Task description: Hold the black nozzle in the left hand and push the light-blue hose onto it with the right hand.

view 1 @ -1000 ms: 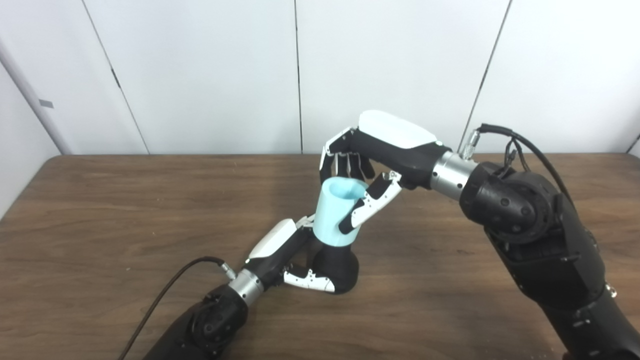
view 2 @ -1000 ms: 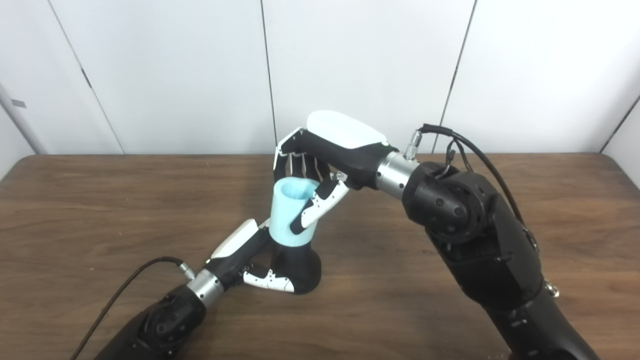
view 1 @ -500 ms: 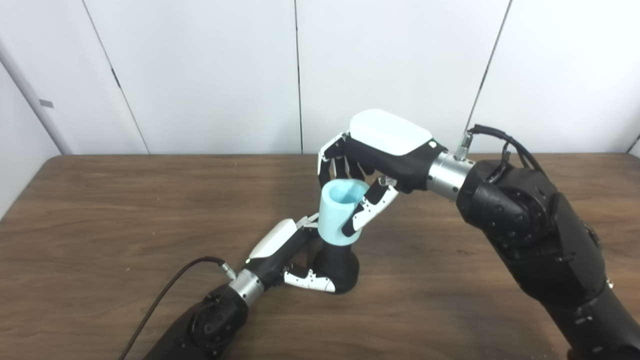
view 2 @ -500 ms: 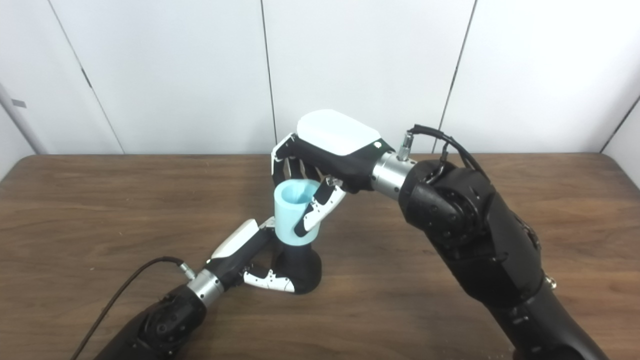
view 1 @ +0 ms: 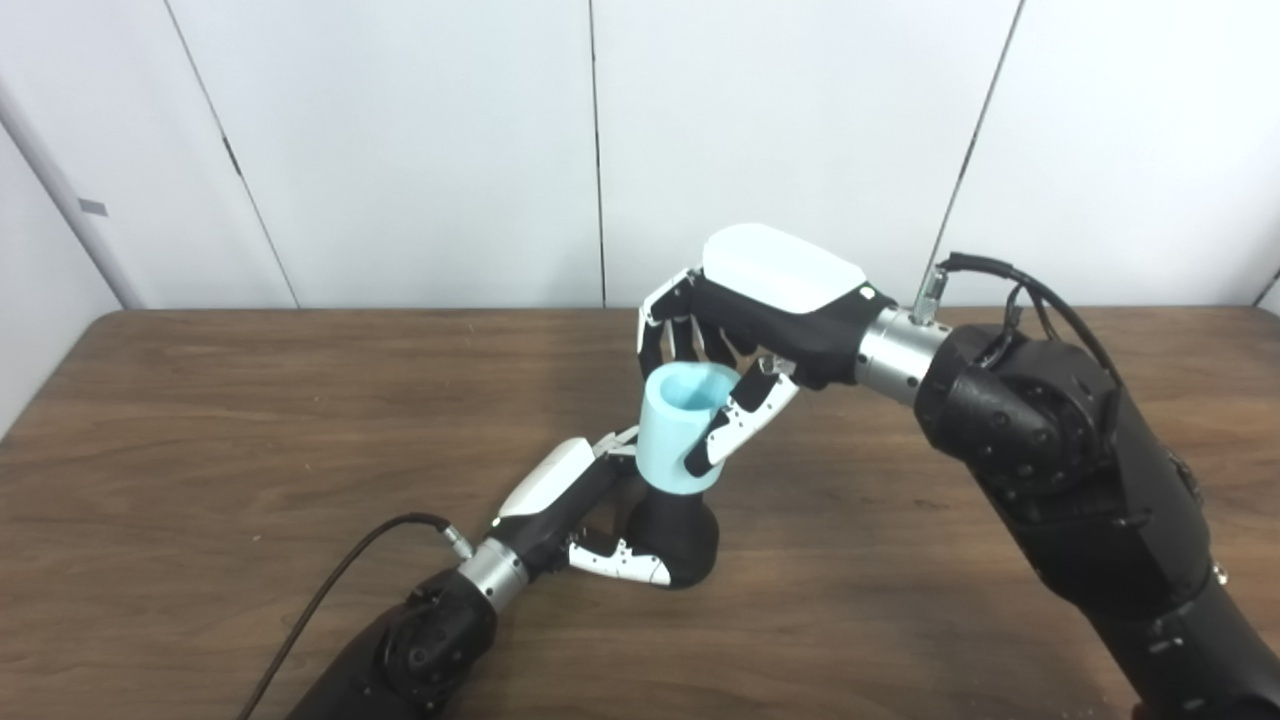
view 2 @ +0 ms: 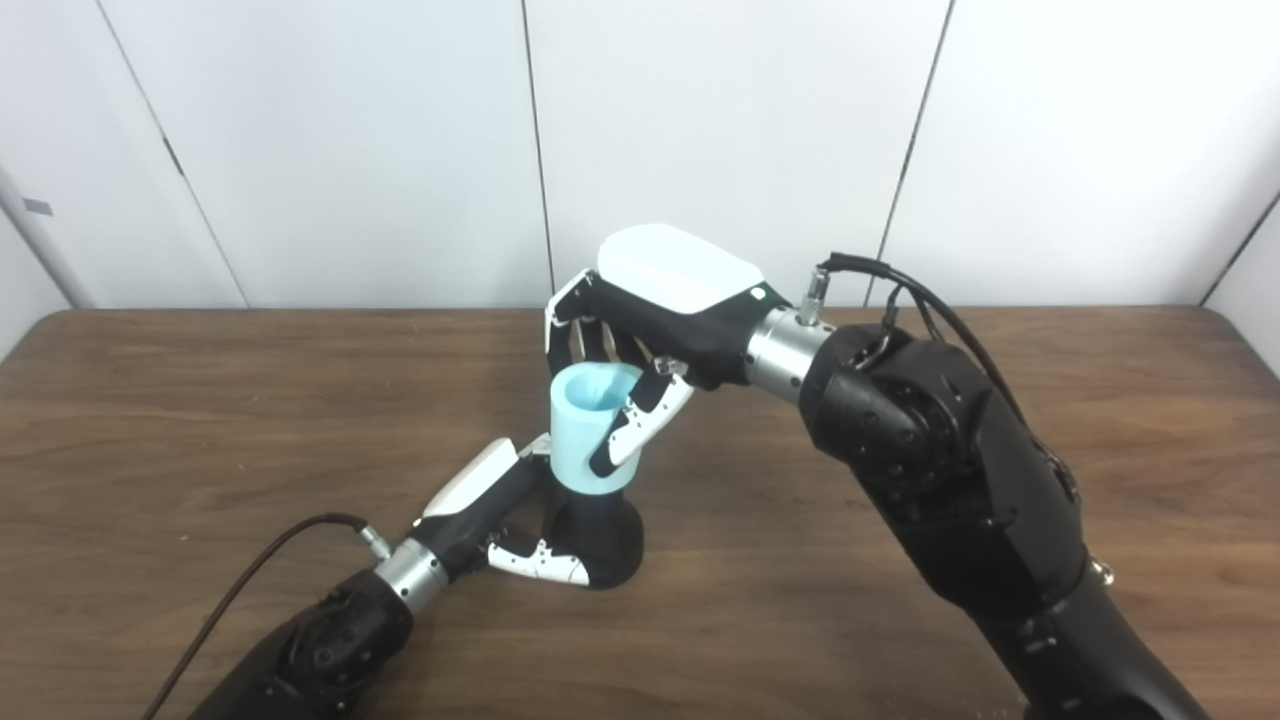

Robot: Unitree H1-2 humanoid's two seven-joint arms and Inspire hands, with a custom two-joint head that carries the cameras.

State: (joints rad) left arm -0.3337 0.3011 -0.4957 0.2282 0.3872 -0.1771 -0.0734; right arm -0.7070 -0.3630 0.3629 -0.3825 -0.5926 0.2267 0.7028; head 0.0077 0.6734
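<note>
A dark wooden table [view 1: 200,430] with a visible grain fills the lower part of both views, and behind it stand white wall panels [view 1: 400,150] split by thin dark vertical seams. Near the table's middle the black nozzle [view 1: 680,540] stands on its broad base, and the left hand [view 1: 590,520], reaching in from 7 o'clock, is closed around that base with its thumb across the front. The light-blue hose [view 1: 682,430], a short open-topped tube, sits on top of the nozzle at 12 o'clock from it, nearly upright, its lower end over the nozzle's neck. The right hand [view 1: 745,330], coming in from 3 o'clock, grips the hose from above, fingers behind the rim and thumb down the front wall. A black cable [view 1: 330,580] trails from the left wrist toward 7 o'clock. The left eye view shows a small grey tag [view 1: 92,207] well in from the edge on the wall at 10 o'clock; in the right eye view it sits hard against the left border, while the table's right end and the right-hand wall corner [view 2: 1240,260] come into sight, and the hollow mouth of the hose looks darker there.
</note>
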